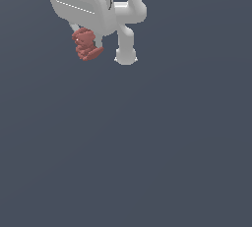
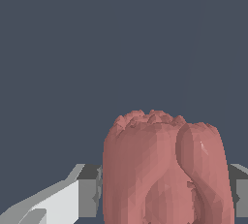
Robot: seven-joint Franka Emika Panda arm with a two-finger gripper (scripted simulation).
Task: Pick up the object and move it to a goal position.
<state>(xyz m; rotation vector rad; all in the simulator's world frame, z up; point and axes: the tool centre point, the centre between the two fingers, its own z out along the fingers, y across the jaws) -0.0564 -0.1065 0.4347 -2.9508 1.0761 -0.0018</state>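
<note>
The object (image 1: 86,45) is a small lumpy dull-red ridged blob. In the exterior view it hangs under the white gripper (image 1: 86,38) near the top left, held between the fingers. In the wrist view the object (image 2: 164,169) fills the space between the two grey finger pads (image 2: 88,191), which press on its sides. The gripper is shut on the object. The white arm (image 1: 129,12) rises out of the exterior view's top. No goal marker shows.
A plain dark blue-grey surface (image 1: 147,147) fills the exterior view below the arm. The arm's white base link (image 1: 126,54) stands to the exterior view's right of the gripper.
</note>
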